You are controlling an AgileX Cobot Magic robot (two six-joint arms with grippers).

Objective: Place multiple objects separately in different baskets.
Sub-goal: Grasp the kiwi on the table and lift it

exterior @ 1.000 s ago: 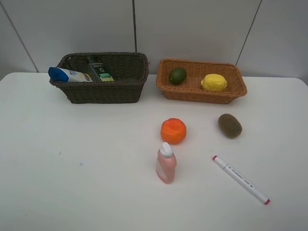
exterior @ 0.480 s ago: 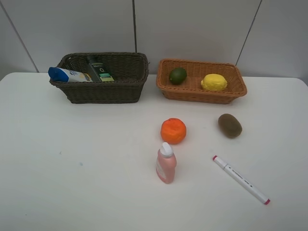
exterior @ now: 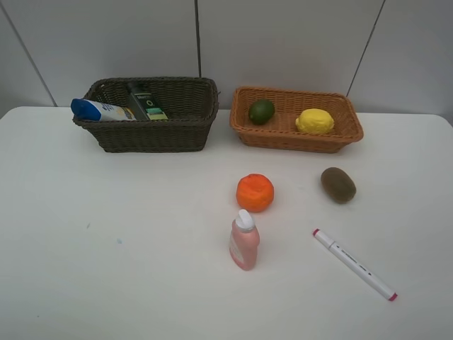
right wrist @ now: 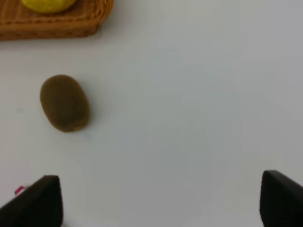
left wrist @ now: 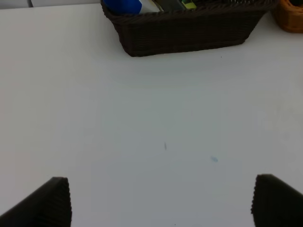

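Observation:
The dark brown basket (exterior: 148, 134) holds the blue-capped white bottle (exterior: 99, 110) and the black-green pump bottle (exterior: 147, 103). The orange-tan basket (exterior: 290, 139) holds the lime (exterior: 261, 111) and the lemon (exterior: 314, 121). On the table lie the orange (exterior: 255, 192), the kiwi (exterior: 338, 184) and the marker (exterior: 354, 263); the pink bottle (exterior: 244, 241) stands upright. Neither arm shows in the exterior view. My left gripper (left wrist: 161, 203) is open and empty over bare table, short of the dark basket (left wrist: 184, 33). My right gripper (right wrist: 158, 201) is open and empty, with the kiwi (right wrist: 64, 102) ahead and to one side.
The white table (exterior: 106, 248) meets a grey panelled wall behind the baskets. In the right wrist view the tan basket's corner (right wrist: 61, 26) with the lemon (right wrist: 47, 4) lies beyond the kiwi, and the marker's red tip (right wrist: 20, 190) shows beside one finger.

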